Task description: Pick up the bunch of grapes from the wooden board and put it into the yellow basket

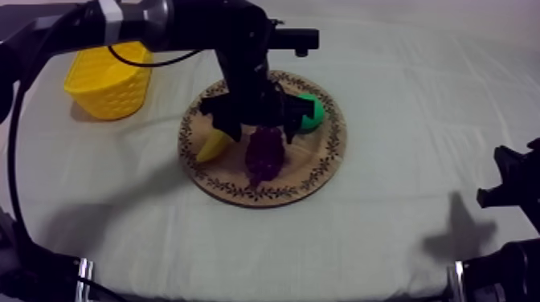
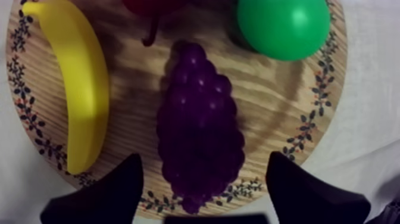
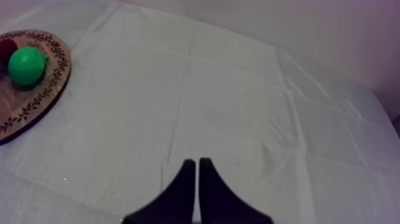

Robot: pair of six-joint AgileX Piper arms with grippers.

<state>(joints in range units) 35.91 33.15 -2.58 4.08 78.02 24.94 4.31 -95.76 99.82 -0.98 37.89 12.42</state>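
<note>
A dark purple bunch of grapes [image 1: 263,157] [image 2: 199,131] lies on the round wooden board [image 1: 329,153] [image 2: 280,107] with the patterned rim. My left gripper [image 1: 261,132] [image 2: 203,159] hovers right over it, open, with one black finger on each side of the bunch and not touching it. The yellow basket [image 1: 108,80] stands at the table's far left, apart from the board. My right gripper [image 1: 508,183] [image 3: 196,173] rests low at the right side, its fingers together in a narrow wedge, shut on nothing.
On the board, a yellow banana [image 1: 215,144] [image 2: 77,83] lies left of the grapes. A green apple [image 1: 309,111] [image 2: 284,27] [image 3: 27,64] sits at their far right, and a small red fruit [image 2: 149,6] [image 3: 6,50] is beside the apple. Bare cloth [image 3: 226,101] stretches between the board and my right arm.
</note>
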